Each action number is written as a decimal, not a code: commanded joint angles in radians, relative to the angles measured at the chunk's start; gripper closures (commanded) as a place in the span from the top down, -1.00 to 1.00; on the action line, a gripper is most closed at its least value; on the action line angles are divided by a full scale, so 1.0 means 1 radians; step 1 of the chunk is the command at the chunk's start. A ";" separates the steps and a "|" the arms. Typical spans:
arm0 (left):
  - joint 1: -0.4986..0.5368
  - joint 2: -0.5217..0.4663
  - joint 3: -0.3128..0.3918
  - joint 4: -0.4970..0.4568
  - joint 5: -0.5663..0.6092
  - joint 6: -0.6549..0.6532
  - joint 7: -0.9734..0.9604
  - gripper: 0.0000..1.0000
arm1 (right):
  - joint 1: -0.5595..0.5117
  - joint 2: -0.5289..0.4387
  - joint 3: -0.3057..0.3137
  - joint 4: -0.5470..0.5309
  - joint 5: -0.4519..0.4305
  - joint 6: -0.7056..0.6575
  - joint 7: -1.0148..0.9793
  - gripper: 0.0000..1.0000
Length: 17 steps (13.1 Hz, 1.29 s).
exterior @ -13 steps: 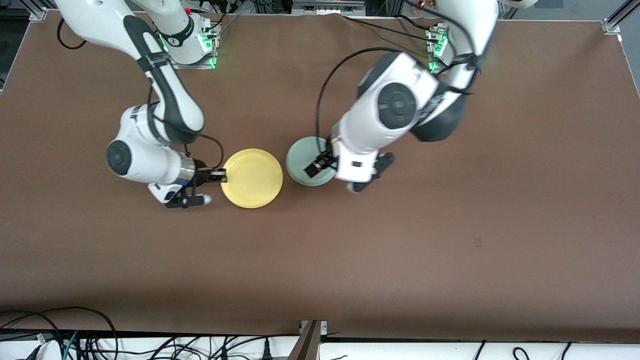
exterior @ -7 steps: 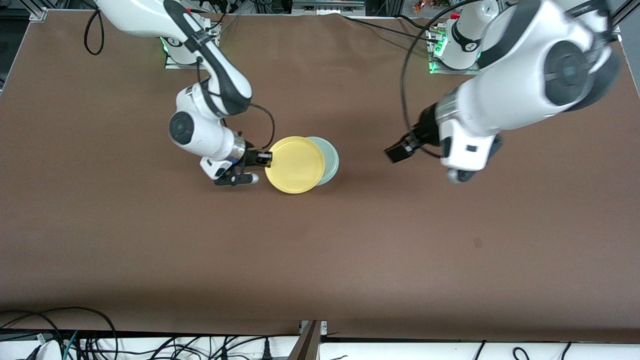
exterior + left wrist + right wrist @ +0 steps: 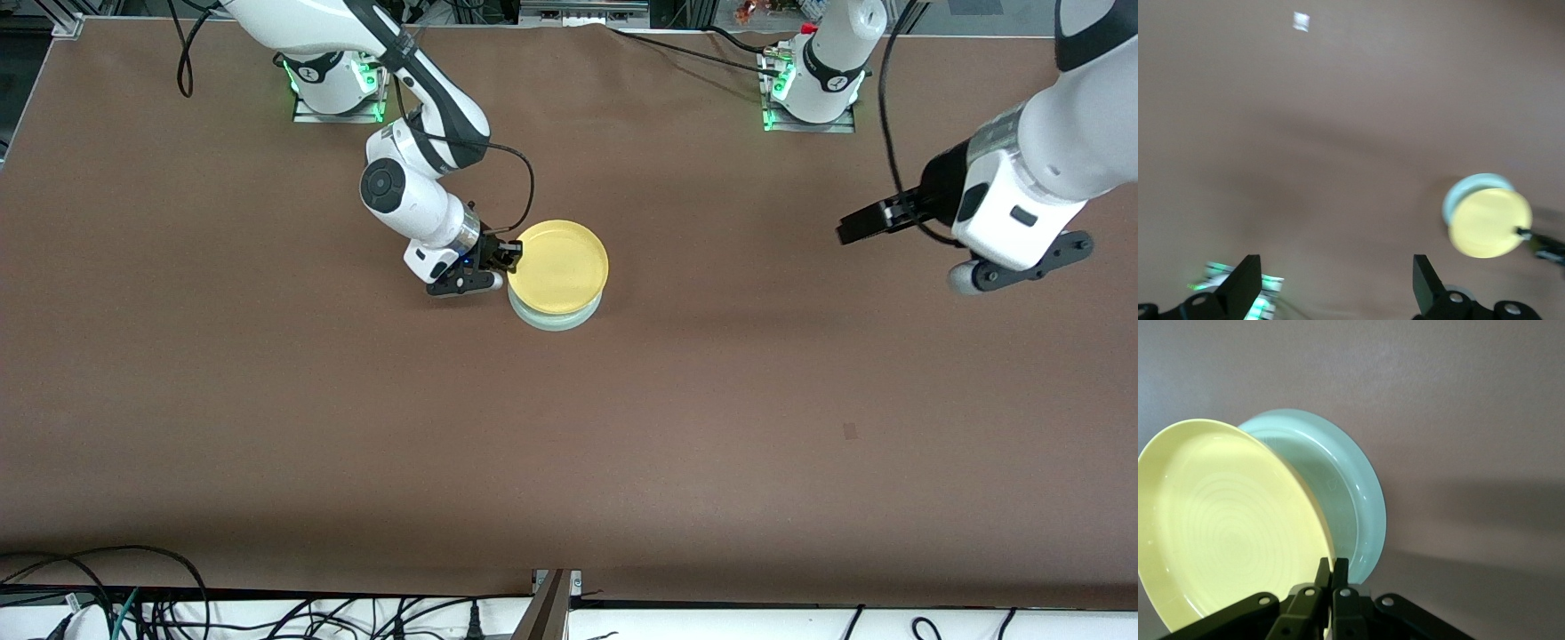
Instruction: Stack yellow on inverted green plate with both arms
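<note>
Your right wrist view shows what the front view cannot: the right gripper [image 3: 1332,577] has its two fingers pinched tight on the rim of the yellow plate [image 3: 1218,527], and the green plate [image 3: 1338,487] sits under it, a little to one side, face up on the table [image 3: 1471,400].

From the front view you get the layout instead. The right gripper [image 3: 508,255] is clamped on the yellow plate [image 3: 563,267] at the edge toward the right arm's end of the table. The yellow plate sits over the green plate [image 3: 556,318], which shows only as a pale crescent on the side nearer the front camera.

The left wrist view shows the left gripper [image 3: 1337,280] with fingers spread wide and nothing between them, both plates well apart from it. In the front view the left gripper [image 3: 876,219] hangs empty over bare table [image 3: 622,444] toward the left arm's end.

Against half a second ago: the yellow plate was offset from the green plate toward the right arm's end and is now almost centred over it. The left arm has pulled farther away from the stack, jaws as wide as before.
</note>
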 commanded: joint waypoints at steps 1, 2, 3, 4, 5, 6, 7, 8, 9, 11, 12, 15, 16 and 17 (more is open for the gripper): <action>0.041 -0.140 -0.005 -0.199 0.086 0.052 0.162 1.00 | 0.013 0.017 -0.001 -0.013 0.016 0.057 0.006 -1.00; 0.053 -0.177 -0.005 -0.282 0.093 0.115 0.200 1.00 | 0.013 0.029 -0.001 -0.013 0.016 0.072 0.005 -1.00; 0.056 -0.215 -0.005 -0.366 0.096 0.188 0.238 1.00 | 0.015 0.038 -0.001 -0.013 0.016 0.094 0.005 -1.00; 0.071 -0.240 -0.005 -0.422 0.113 0.240 0.275 1.00 | 0.018 0.049 -0.001 -0.011 0.016 0.114 0.005 -1.00; 0.088 -0.240 -0.006 -0.436 0.113 0.250 0.314 1.00 | 0.019 0.055 -0.002 -0.010 0.016 0.126 0.005 -1.00; 0.114 -0.237 -0.006 -0.435 0.112 0.255 0.357 1.00 | 0.018 0.063 -0.002 -0.008 0.016 0.137 0.002 -1.00; 0.128 -0.234 -0.006 -0.429 0.112 0.258 0.406 1.00 | 0.018 0.064 -0.004 -0.007 0.016 0.141 0.002 -1.00; 0.133 -0.232 -0.006 -0.423 0.112 0.256 0.426 1.00 | 0.018 0.066 -0.005 -0.005 0.016 0.143 0.002 -1.00; 0.139 -0.226 -0.005 -0.410 0.112 0.253 0.434 1.00 | 0.016 0.064 -0.005 -0.005 0.016 0.141 0.000 -1.00; 0.145 -0.214 -0.006 -0.383 0.110 0.243 0.466 1.00 | 0.013 0.064 -0.007 -0.005 0.016 0.141 -0.003 -1.00; 0.154 -0.193 -0.008 -0.367 0.101 0.242 0.486 1.00 | 0.015 0.064 -0.007 -0.005 0.016 0.141 -0.003 -1.00; 0.147 -0.176 -0.014 -0.360 0.101 0.244 0.494 1.00 | 0.012 0.055 -0.018 -0.013 0.016 0.138 -0.015 -1.00; 0.145 -0.174 -0.014 -0.357 0.100 0.244 0.490 1.00 | 0.012 0.052 -0.021 -0.013 0.014 0.137 -0.020 -1.00; 0.144 -0.174 -0.017 -0.358 0.100 0.244 0.489 1.00 | 0.012 0.052 -0.021 -0.014 0.014 0.137 -0.020 -1.00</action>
